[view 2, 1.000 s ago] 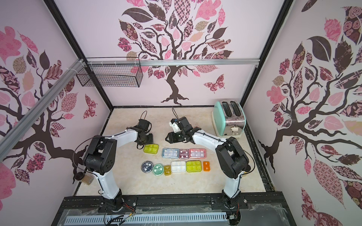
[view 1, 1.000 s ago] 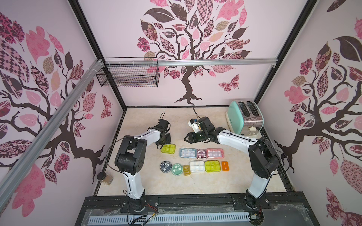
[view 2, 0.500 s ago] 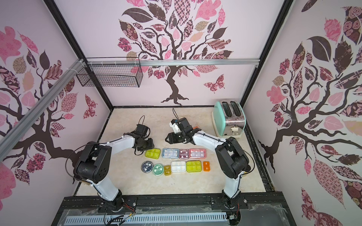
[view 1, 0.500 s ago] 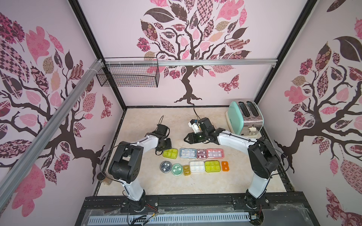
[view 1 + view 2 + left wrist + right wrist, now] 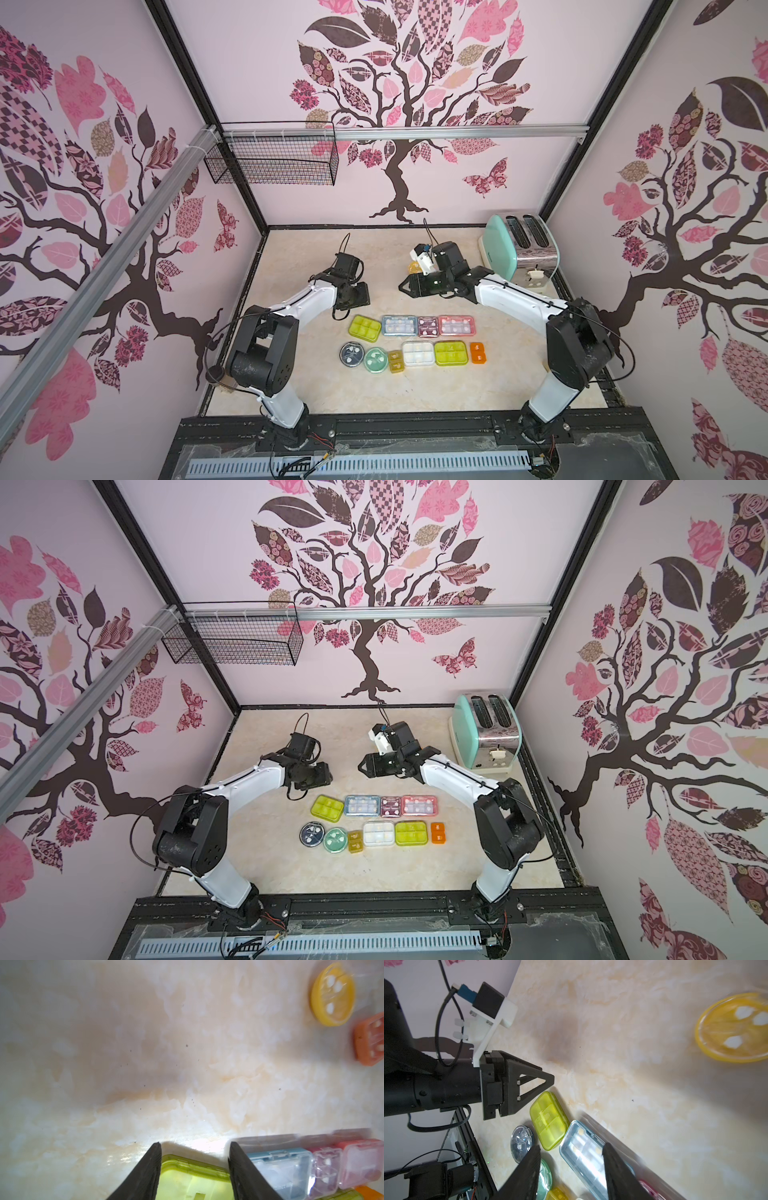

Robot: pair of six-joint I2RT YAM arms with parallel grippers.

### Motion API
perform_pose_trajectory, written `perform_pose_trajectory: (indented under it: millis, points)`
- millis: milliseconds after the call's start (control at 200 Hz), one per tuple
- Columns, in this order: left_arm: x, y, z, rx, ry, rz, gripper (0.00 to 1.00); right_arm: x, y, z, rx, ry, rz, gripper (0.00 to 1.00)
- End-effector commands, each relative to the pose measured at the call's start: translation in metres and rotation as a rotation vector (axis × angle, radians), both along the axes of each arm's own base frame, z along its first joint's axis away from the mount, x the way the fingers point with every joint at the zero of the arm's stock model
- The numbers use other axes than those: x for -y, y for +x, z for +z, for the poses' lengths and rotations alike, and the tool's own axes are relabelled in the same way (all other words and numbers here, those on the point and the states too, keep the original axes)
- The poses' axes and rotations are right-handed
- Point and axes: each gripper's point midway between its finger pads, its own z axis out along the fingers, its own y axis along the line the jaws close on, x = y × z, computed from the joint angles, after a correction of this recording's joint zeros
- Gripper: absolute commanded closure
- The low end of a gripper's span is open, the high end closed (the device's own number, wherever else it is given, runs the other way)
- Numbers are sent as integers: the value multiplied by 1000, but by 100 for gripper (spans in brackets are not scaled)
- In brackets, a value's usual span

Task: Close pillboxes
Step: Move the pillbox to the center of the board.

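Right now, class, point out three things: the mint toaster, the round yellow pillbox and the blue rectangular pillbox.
mint toaster (image 5: 518,252): in a top view, chrome body below the slots.
round yellow pillbox (image 5: 724,1028): right wrist view, middle, between the white pills.
blue rectangular pillbox (image 5: 399,325): in a top view, centre of its top.

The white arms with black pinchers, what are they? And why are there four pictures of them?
They are robot arms, a left arm and a right arm, mounted at the edge of a table. Each ends in a gripper, a claw with two fingers. Two pictures come from two cameras high above, close together, so they look almost alike. The other two come from little cameras on the wrists. On the table lie colourful pillboxes in two rows, a yellow pillbox apart from them, and a toaster. The left gripper is open, close to a lime pillbox. The right gripper is open too. Neither holds anything.
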Motion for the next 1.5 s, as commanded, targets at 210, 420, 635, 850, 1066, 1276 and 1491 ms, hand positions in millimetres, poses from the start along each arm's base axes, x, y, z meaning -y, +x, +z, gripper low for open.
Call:
perform_pose_trajectory:
  millis: [210,420,635,850,1066,1276,1491]
  points:
    - [36,59,38,103,-25,-137,43,73,9,1,-17,-46,-226,51]
    - [63,85,35,103,-71,-174,42,87,-9,-15,-41,-66,-221,38]
    - [97,99,28,98,-105,-245,33,103,-25,-34,-43,-43,-251,1]
    - [110,111,13,73,-149,-238,33,115,-34,-32,42,46,-330,1]
    - [120,121,4,59,-174,-203,34,119,-46,-41,-76,111,-350,1]
    - [130,126,-11,32,-178,-208,36,122,-53,-51,-99,71,-326,1]
    - [144,128,-24,0,-241,-210,41,113,-67,-51,-151,97,-255,1]
